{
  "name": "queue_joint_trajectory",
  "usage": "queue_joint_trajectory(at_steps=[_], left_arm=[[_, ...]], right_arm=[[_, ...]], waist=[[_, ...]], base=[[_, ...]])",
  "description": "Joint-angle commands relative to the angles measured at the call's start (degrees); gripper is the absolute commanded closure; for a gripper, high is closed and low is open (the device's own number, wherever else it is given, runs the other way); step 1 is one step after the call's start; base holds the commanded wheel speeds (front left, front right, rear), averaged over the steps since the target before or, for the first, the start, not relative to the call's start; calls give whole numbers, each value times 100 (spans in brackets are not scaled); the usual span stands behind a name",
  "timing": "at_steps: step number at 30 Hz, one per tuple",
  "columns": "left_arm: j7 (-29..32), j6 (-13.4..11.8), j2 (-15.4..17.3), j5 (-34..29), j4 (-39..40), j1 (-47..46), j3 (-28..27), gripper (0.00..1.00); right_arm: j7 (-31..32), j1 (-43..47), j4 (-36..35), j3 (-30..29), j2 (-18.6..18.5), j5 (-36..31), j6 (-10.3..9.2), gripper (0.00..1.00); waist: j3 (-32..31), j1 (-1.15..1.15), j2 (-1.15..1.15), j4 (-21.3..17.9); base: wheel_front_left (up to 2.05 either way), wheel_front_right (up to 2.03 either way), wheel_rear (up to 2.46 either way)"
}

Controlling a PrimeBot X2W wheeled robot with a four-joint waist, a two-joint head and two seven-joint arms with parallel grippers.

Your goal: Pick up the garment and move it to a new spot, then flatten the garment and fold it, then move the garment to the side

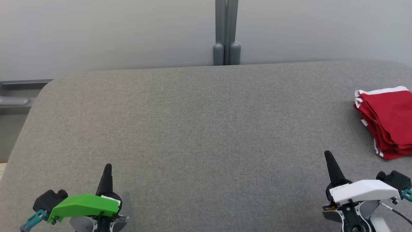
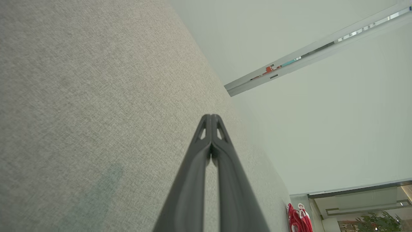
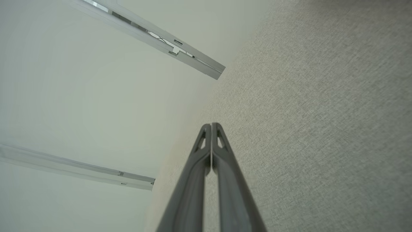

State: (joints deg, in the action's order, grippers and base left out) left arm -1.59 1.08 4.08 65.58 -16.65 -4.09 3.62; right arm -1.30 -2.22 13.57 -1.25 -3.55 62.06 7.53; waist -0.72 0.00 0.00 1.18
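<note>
The red garment (image 1: 388,122) lies folded into a thick stack with white trim along its edges, at the far right side of the grey fabric-covered table (image 1: 193,129). Its right part runs out of the head view. Several folded layers show along its left edge. In the left wrist view the garment (image 2: 297,219) shows as a small red and white bundle at the table's distant edge, well apart from that arm.

Nearest to it is the right gripper (image 1: 328,156), low at the near right of the table, below and left of the stack and not touching it. A white cover (image 1: 363,190) sits on its wrist. In the right wrist view the right gripper (image 3: 211,126) is clenched, its two dark fingers pressed together at the tips, over bare grey cloth.

The left gripper (image 1: 107,169) is at the near left, well apart from the garment, with a green cover (image 1: 85,204) on its wrist. Its own wrist view shows the left gripper (image 2: 211,117) clenched as well, tip meeting tip.

Behind the table stands a pale wall (image 1: 112,32) with a grey post (image 1: 226,32) at its middle.
</note>
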Motion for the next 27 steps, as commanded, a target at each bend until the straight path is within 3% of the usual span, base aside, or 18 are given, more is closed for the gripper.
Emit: queue_joint_trajectory(at_steps=[1,27], left_arm=[[30,60,-19,153,86,-155,-76,100],[400,340,-60,1327,170,-210,-527,100]], right_arm=[[36,-140,-34,-37,-31,165,-3,100],[346,-277,0,-218,-29,1551,-4,100]], waist=[[2,0,0,-3],[37,0,0,-48]], base=[[0,0,0],[0,0,0]])
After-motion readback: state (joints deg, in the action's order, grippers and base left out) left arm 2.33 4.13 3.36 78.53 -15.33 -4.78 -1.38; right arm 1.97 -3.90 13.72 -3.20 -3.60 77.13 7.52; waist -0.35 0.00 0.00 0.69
